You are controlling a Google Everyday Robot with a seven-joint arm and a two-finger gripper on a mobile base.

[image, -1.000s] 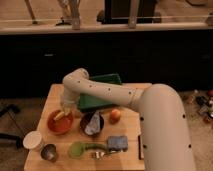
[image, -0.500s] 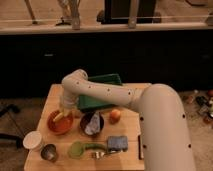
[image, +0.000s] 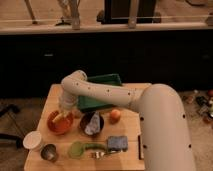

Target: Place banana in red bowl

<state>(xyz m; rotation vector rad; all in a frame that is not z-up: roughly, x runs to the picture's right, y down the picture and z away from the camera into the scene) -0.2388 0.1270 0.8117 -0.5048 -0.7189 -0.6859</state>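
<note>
The red bowl (image: pixel 61 124) sits on the wooden table (image: pixel 131 125) at the left. My gripper (image: pixel 63 111) hangs right above the bowl, at its far rim. A pale-yellow piece, likely the banana (image: pixel 58 118), shows just under the gripper inside the bowl's rim. I cannot tell whether it is still held. The arm reaches in from the right over the table.
A green tray (image: pixel 105 87) stands at the back. A dark brown bowl (image: pixel 92 123) with a grey-white item is beside the red bowl. A round orange fruit (image: pixel 115 115), a white cup (image: pixel 33 141), a metal cup (image: pixel 48 152), a green item (image: pixel 79 148) and a blue sponge (image: pixel 117 143) lie around.
</note>
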